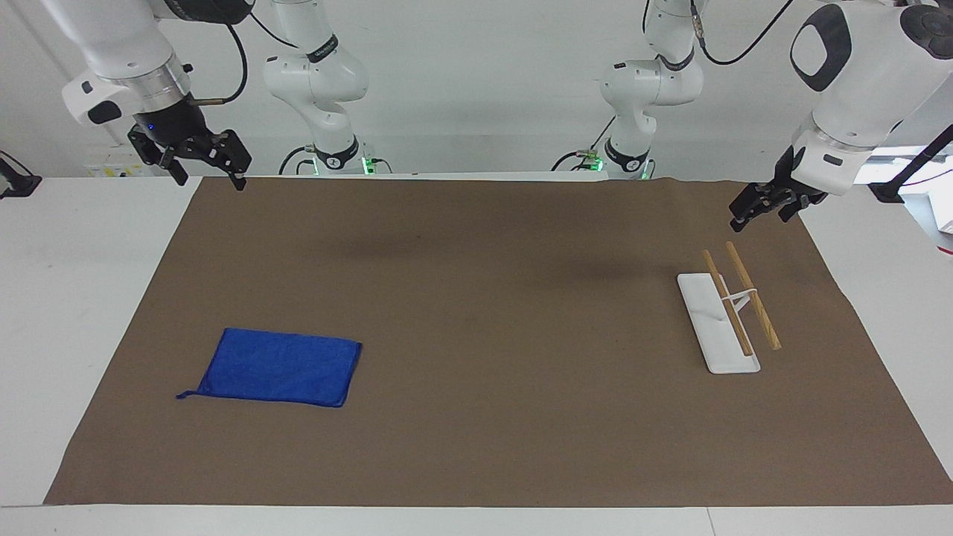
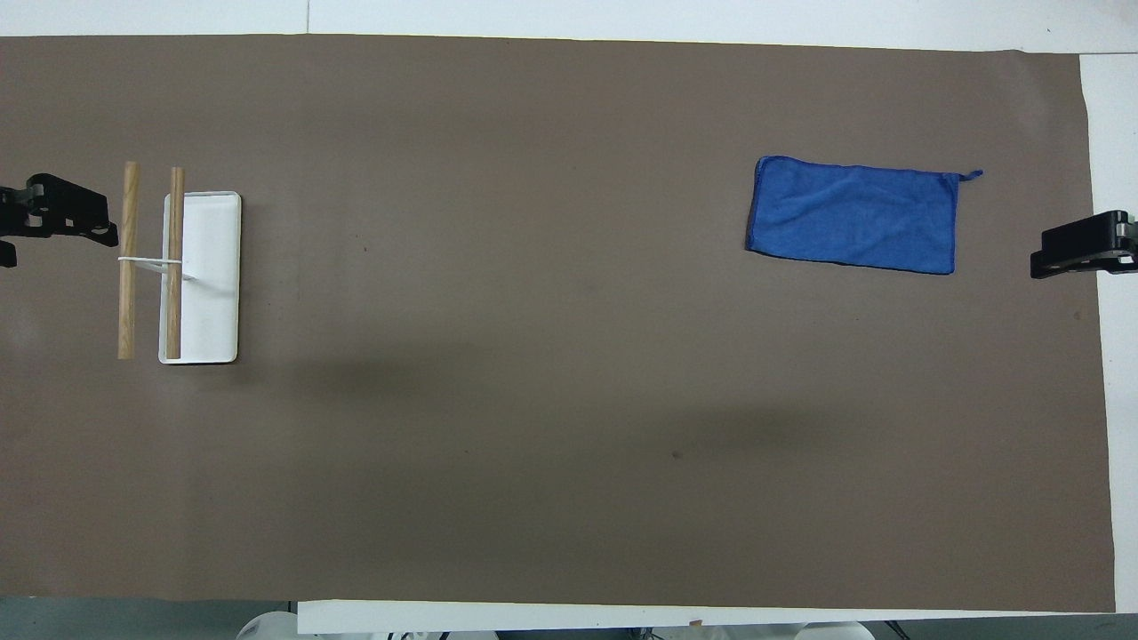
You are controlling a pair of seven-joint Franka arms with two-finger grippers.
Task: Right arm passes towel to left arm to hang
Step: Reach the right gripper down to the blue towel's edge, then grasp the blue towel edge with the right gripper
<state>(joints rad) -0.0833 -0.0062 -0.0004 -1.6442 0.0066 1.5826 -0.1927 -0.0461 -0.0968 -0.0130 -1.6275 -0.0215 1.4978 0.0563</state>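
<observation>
The blue towel [image 1: 279,366] lies flat on the brown mat toward the right arm's end of the table, its thin tail at one corner; it also shows in the overhead view [image 2: 853,215]. My right gripper [image 1: 208,175] hangs raised over the mat's edge at that end, open and empty, apart from the towel; it shows in the overhead view [image 2: 1080,246] too. My left gripper [image 1: 761,207] hangs raised over the mat's edge at the left arm's end, beside the rack, holding nothing; in the overhead view it [image 2: 55,213] sits just outside the rack's bars.
A white rack [image 1: 718,327] with two wooden bars [image 1: 752,305] stands toward the left arm's end; it also shows in the overhead view [image 2: 209,276]. The brown mat [image 1: 476,298] covers most of the white table.
</observation>
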